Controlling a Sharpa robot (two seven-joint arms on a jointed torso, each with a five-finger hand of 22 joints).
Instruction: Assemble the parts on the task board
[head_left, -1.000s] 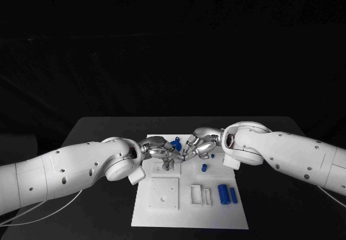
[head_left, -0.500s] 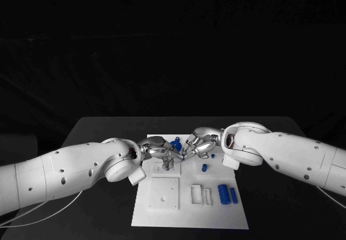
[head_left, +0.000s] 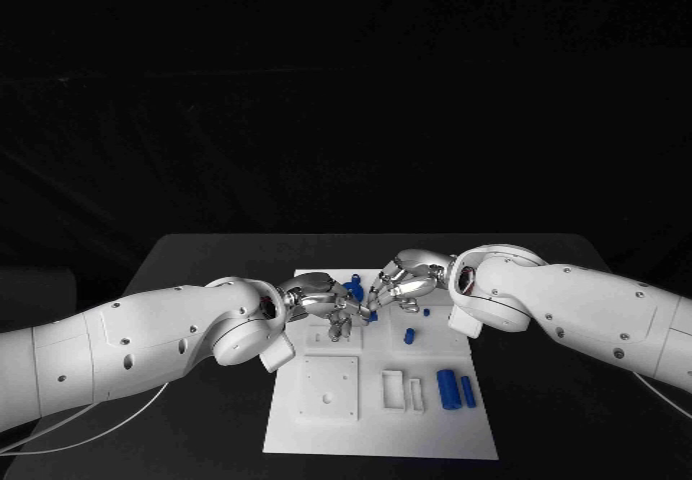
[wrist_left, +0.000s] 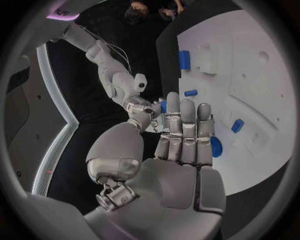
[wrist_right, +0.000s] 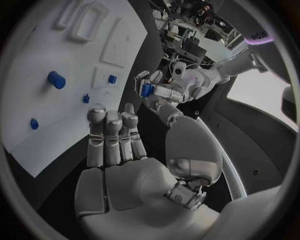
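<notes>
Starting to draw my right hand away from my left over the far end of the white board (head_left: 382, 440), and I'm in the middle of a fitting step up there. My left hand (head_left: 325, 303) and right hand (head_left: 401, 282) sit almost fingertip to fingertip, well above the board's upper section. In the right wrist view my left hand is pinching a small blue piece (wrist_right: 147, 89) between thumb and finger, so that one is gripping its part. My right hand looks flat in its own wrist view, fingers (wrist_right: 111, 135) straight and side by side with nothing in the palm; whether its thumb tip is touching the piece I can't quite tell from here, so I'll call that hand empty with some caution.

Other blue pieces wait on the board: a pair of cylinders (head_left: 454, 388) standing side by side near the right edge, a small one (head_left: 408, 336) mid-board, another dot (head_left: 424, 310) near my right wrist.

By my reckoning the next move is to line the pinched piece up over its seat and lower it straight, with the right hand drawing away. The fingers hide the seat on the head camera, so I'd go slowly.
</notes>
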